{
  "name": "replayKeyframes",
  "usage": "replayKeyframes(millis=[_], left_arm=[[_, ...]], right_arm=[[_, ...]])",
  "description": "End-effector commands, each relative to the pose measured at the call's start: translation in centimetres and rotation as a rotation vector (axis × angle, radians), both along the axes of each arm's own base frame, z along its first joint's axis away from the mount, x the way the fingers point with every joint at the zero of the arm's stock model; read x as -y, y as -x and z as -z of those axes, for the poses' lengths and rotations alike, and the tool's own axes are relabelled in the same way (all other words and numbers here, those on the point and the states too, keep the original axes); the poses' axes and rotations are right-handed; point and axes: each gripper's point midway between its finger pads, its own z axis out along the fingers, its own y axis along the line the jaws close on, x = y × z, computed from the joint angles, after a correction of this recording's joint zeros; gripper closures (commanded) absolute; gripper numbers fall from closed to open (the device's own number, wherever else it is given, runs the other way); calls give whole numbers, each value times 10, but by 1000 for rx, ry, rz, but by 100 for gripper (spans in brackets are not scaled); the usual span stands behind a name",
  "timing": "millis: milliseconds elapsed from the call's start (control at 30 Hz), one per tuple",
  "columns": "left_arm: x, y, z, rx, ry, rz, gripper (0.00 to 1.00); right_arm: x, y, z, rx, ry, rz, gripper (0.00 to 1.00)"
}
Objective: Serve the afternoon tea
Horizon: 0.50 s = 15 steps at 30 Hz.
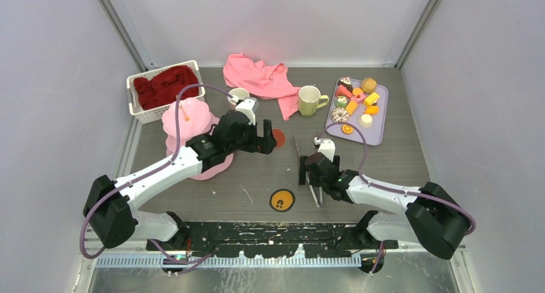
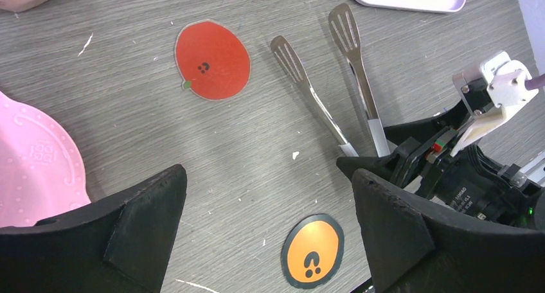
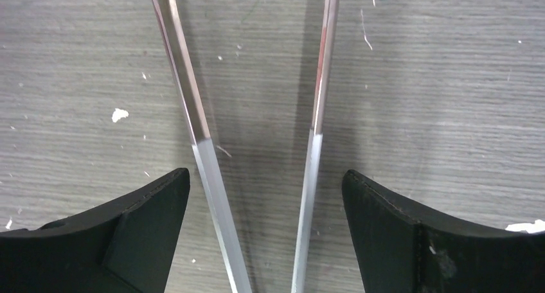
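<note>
1. left gripper (image 1: 268, 142) (image 2: 268, 174): fingers spread wide, nothing between them, released; hovers over bare table (image 1: 257, 177)
2. just ahead of its fingertips lies a red sticker (image 1: 277, 137) (image 2: 213, 60); an orange sticker (image 1: 282, 200) (image 2: 313, 250) shows low between the fingers in the left wrist view
3. pink three-tier cake stand (image 1: 187, 116) (image 2: 32, 171) sits just beside the left finger, its bottom plate edging into the wrist view; the arm's wrist crosses in front of it in the top view
4. right gripper (image 1: 312, 172) (image 3: 265, 177): jaws parted, straddling a pair of metal tongs (image 1: 298, 150) (image 2: 288, 56) (image 3: 180, 68) lying flat; both tong arms run between the fingers with a gap on each side, not gripped
5. the tong heads point away from the right gripper, toward a lilac tray (image 1: 379, 135)
6. toy pastries and fruits (image 1: 353, 103) are all on that tray, well ahead of the right gripper and to its right
7. yellow-green mug (image 1: 310, 100) stands upright ahead of the right gripper, just left of the tray
8. pale pink mug (image 1: 238, 95) stands beyond the left gripper, beside a crumpled pink cloth (image 1: 257, 78)
9. white basket (image 1: 138, 110) sits just behind the cake stand
</note>
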Motion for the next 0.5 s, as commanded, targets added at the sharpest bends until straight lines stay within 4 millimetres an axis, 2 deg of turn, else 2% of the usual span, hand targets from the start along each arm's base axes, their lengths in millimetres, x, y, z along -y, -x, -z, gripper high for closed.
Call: replayKeyframes(millis=[0, 100, 267, 367, 467], left_arm=[[5, -5, -24, 55, 30, 21, 0], [3, -5, -24, 52, 4, 28, 1], [5, -5, -23, 40, -4, 34, 1], [6, -5, -23, 40, 2, 33, 1], [6, -5, -23, 39, 1, 32, 1]], right_arm=[[-17, -9, -1, 12, -80, 37, 9], [-16, -11, 1, 13, -77, 52, 10], [-16, -11, -1, 17, -84, 57, 20], [-16, -8, -2, 13, -88, 63, 20], [-11, -3, -2, 11, -66, 83, 14]])
